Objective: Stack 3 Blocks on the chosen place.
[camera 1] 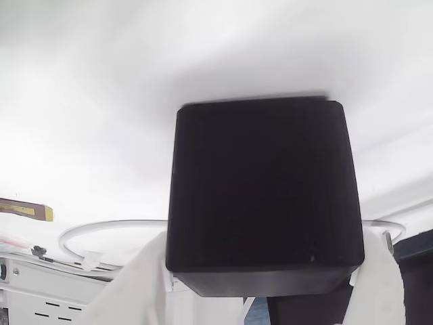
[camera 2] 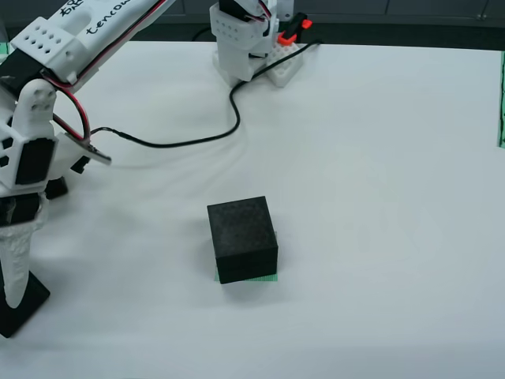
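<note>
Wrist view: one black block (camera 1: 264, 189) sits close to the lens. The gripper (camera 1: 260, 288) has its white fingers (camera 1: 132, 288) beside the block's lower left and right sides, and the jaws are closing on it. Behind the block there's white bench (camera 1: 101, 81), plus a thin white cable loop (camera 1: 101, 230) at lower left.

Overhead view: the gripper (camera 2: 16, 296) hangs at the far left edge, pointing down toward the bench (camera 2: 379, 197). The dark shape at its tip is prob. the block it's closing on, but it's cut off by the frame edge, so can't be sure whether it's touching the bench or just above it.

A second block (camera 2: 243, 237) sits near the middle of the bench, on the chosen place (camera 2: 251, 279). Of that green patch only a thin sliver shows along the block's lower edge. This block is well apart from the gripper, w/ nothing stacked on it.

The arm's base (camera 2: 245, 39) stands at the top, left of centre. A black cable (camera 2: 197, 140) runs from it across the bench to the arm's wrist. A narrow green strip (camera 2: 501, 103) shows at the right edge.
</note>
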You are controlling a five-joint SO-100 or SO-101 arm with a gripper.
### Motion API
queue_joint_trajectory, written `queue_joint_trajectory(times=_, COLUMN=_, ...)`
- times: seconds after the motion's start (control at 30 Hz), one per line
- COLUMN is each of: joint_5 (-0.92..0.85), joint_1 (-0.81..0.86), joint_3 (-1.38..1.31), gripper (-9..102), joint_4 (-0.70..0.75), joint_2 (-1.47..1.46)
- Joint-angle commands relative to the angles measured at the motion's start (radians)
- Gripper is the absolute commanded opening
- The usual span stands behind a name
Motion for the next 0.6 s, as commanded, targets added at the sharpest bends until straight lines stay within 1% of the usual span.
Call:
queue_joint_trajectory(times=0.0, joint_5=0.008, joint_1=-0.011, joint_3=-0.020, gripper=19, joint_4=0.000, joint_2=0.017)
queue_joint_trajectory(times=0.1, joint_5=0.008, joint_1=-0.011, joint_3=-0.011, gripper=16, joint_4=0.040, joint_2=0.048)
queue_joint_trajectory(times=0.2, joint_5=0.009, joint_1=-0.017, joint_3=0.017, gripper=15, joint_4=0.115, joint_2=0.112)
queue_joint_trajectory(times=0.37, joint_5=0.012, joint_1=-0.044, joint_3=0.149, gripper=15, joint_4=0.235, joint_2=0.307)
queue_joint_trajectory(times=0.57, joint_5=0.141, joint_1=-0.124, joint_3=0.183, gripper=15, joint_4=0.407, joint_2=0.523)
